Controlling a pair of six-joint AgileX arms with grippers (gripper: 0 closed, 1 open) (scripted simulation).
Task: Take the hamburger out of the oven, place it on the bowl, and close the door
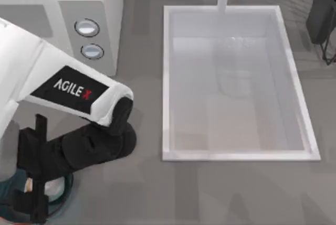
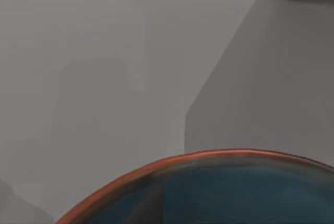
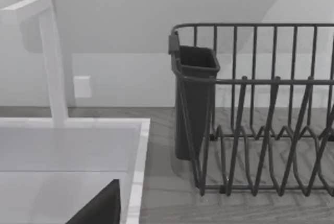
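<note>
While the left arm is bent low over the near left corner of the table, its gripper [image 1: 37, 196] is held right above the bowl [image 2: 219, 192]. A small pale lump, most likely the hamburger [image 1: 52, 187], can be seen beside the dark fingers, just inside the bowl's orange rim. Whether the fingers are pinched on it or let go cannot be told, because the wrist hides them.

The step in hand is judged to be the drop into the bowl. It is done well if the bun is brought low over the middle of the bowl, not the rim, and is let go softly so that it is not rolled out. The gripper should then be lifted straight up, so the bowl is not knocked.

The oven [image 1: 100, 4] stands at the far left corner of the table, with its two knobs [image 1: 89, 39] seen from above. The door cannot be made out, so it is taken as a job left to do.

The sink [image 1: 236, 83] fills the middle. The right arm is parked at the far right, by the rack [image 3: 261, 119].
</note>
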